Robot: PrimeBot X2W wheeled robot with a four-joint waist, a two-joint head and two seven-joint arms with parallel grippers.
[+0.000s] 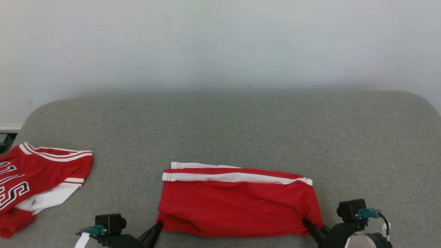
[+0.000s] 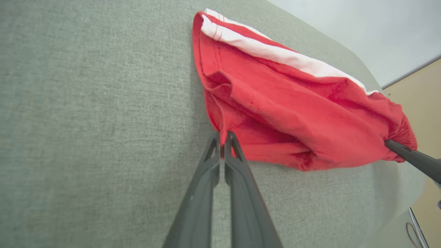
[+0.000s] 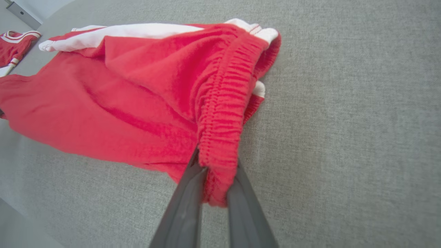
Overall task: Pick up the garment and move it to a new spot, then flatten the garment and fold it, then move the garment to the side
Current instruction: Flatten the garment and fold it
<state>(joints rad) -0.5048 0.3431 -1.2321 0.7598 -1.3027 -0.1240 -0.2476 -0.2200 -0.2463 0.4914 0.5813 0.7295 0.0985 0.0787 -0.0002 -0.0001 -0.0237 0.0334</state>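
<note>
Head view puts a second piece off to my left: a red jersey [image 1: 38, 175] with white trim and block letters, lying crumpled near the edge of the grey surface [image 1: 220, 131], well apart from what I hold. Nothing lies between it and the red shorts [image 1: 237, 203], which sit close in front of me, spread sideways across the near middle. A pale wall [image 1: 220, 41] rises behind.

My left gripper [image 1: 159, 225] has its jaws pressed together on the near left corner of the shorts, thin cloth nipped at the very tips. My right gripper [image 1: 305, 222] is clamped on the near right corner, jaws narrow with a gathered wad of waistband [image 3: 224, 103] between them.

The jersey runs off the frame's left edge and its letters are cut off, so I cannot read them. In the right wrist view my fingertips are buried in the fabric. The shorts' lower layers are hidden beneath the top one.

The surface is a coarse, woven grey with rounded corners. The shorts are soft knit, puckered along the elastic, with a white stripe [image 1: 234, 177] along the far edge.
</note>
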